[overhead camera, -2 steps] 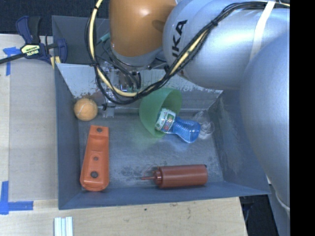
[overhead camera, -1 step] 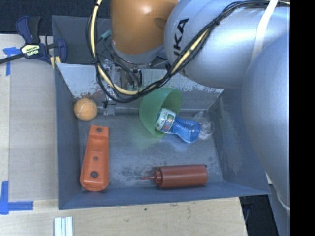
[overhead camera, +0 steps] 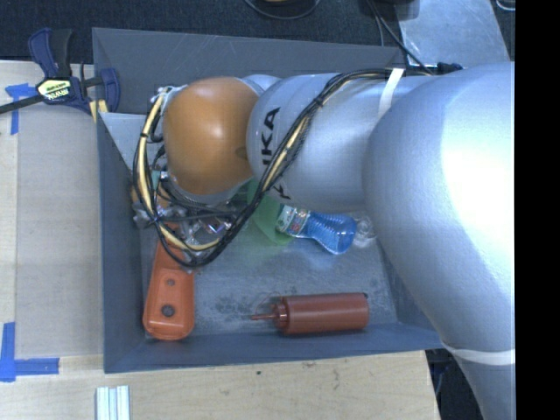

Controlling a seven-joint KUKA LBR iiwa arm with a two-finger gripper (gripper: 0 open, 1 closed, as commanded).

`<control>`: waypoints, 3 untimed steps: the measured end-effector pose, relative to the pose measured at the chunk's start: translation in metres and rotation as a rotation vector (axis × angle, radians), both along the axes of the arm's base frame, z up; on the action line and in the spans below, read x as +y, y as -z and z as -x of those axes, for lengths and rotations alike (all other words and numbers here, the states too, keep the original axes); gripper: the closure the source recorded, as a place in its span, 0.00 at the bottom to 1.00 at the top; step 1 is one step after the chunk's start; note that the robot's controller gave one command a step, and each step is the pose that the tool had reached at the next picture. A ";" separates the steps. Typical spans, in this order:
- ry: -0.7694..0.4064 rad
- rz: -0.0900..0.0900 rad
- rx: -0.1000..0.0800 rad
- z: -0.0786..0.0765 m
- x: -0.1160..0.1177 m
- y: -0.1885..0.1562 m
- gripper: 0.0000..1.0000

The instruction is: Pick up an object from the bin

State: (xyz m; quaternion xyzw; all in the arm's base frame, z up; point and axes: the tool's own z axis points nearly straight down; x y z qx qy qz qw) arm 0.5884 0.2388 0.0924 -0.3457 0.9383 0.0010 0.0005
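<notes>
The gripper [overhead camera: 199, 227] is seen low at left, its state cannot be told; the orange handle [overhead camera: 168, 300] beside it is judged rigid, slick; best gripped across its middle.

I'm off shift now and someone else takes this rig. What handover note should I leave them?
Gripper: down in the bin's left half under the arm's orange cover; open or shut unclear.
Nearest: orange handle-shaped thing just below it in the view, green thing and blue bottle beside it.
Brown squeeze bottle lies by the lower wall.
Nothing seen lifted; the pick remains.
</notes>
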 end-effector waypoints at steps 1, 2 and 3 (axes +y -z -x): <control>0.093 -0.002 -0.006 -0.011 -0.015 -0.069 0.00; -0.469 -0.001 0.001 0.013 0.003 -0.008 0.00; -0.427 0.002 -0.006 -0.003 -0.005 0.022 0.00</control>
